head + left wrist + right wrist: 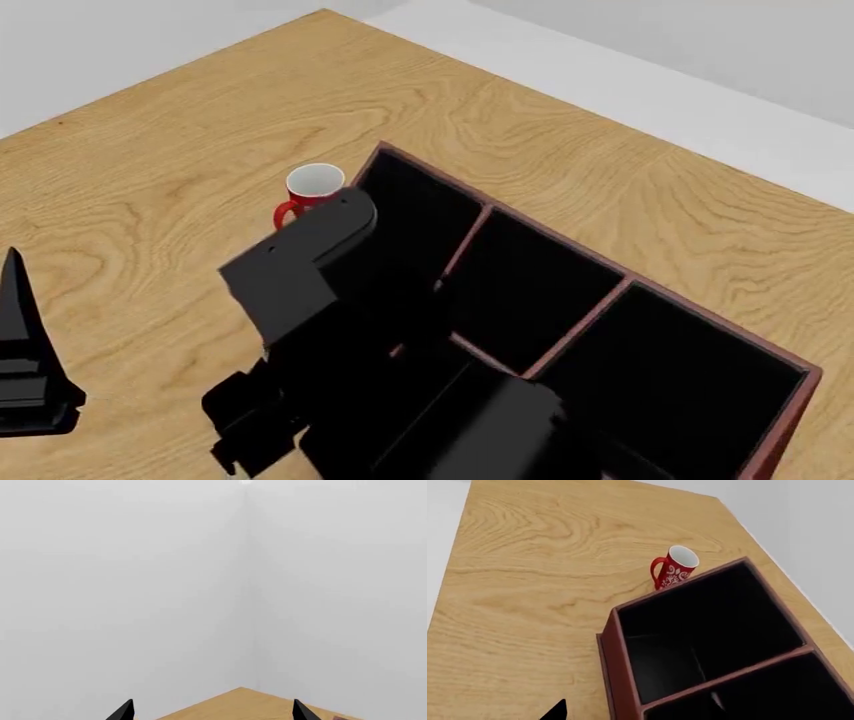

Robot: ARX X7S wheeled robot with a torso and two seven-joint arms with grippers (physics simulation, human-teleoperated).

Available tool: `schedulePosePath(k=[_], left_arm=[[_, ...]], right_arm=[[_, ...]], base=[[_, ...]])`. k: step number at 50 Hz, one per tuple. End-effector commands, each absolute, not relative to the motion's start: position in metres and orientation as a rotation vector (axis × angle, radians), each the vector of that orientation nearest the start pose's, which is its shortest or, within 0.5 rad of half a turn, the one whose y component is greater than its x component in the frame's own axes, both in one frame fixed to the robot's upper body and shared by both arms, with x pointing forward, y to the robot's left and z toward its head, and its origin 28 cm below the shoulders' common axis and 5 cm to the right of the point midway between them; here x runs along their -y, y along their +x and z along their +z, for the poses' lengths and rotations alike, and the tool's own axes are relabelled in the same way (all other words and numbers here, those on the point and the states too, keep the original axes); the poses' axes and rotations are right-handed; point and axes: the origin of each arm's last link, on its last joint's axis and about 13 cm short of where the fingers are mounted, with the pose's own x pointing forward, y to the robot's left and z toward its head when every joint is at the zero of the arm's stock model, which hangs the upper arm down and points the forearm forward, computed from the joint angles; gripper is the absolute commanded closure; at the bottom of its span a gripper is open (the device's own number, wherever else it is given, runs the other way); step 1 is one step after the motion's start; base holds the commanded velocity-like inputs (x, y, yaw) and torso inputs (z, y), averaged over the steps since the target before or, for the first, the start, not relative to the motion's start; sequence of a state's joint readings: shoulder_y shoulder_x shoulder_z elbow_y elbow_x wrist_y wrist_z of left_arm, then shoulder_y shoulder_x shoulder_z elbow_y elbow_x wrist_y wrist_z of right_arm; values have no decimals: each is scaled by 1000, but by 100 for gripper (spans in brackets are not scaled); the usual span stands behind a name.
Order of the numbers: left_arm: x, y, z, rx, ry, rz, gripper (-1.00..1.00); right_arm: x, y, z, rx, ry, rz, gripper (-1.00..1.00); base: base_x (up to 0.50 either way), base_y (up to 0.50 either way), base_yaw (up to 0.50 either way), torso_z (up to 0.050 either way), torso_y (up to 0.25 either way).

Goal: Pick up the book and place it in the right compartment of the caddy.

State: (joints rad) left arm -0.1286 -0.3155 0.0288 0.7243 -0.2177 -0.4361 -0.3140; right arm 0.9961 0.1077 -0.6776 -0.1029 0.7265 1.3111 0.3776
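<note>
The caddy [561, 243] is a reddish-brown box with black wells, lying across the table's right half. The square well at its right end [681, 385] looks empty. The caddy also shows in the right wrist view [620, 672]. The book is not in view in any frame. My right gripper [634, 706] is open and empty, its fingertips [554, 711] either side of the caddy's side wall. My right arm [307, 270] hides the caddy's near left part. My left gripper [212, 711] is open and empty, off to the left [20, 350], pointing past a table corner.
A red mug [314, 188] with a white inside stands against the caddy's far left corner and shows in the right wrist view [672, 569]. The wooden table [160, 180] runs out to the left, with its far edge and a pale floor beyond.
</note>
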Motion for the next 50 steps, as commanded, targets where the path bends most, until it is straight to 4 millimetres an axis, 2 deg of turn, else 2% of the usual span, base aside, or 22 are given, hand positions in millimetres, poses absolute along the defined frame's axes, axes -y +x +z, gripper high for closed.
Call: schedulePosePath(k=[1, 22, 35, 50], left_arm=[[-237, 203, 160, 403, 76, 129, -100], [-237, 204, 160, 403, 76, 125, -100], [-235, 204, 159, 400, 82, 121, -100], [-235, 203, 159, 398, 85, 121, -100]], right_arm=[[0, 299, 182, -440, -438, 489, -100], [0, 310, 163, -506, -442, 488, -100], [0, 309, 151, -550, -447, 497, -100], [1, 307, 145, -563, -454, 485, -100]], base=[[0, 0, 0, 0, 0], [0, 0, 0, 0, 0], [0, 0, 0, 0, 0], [0, 0, 0, 0, 0]])
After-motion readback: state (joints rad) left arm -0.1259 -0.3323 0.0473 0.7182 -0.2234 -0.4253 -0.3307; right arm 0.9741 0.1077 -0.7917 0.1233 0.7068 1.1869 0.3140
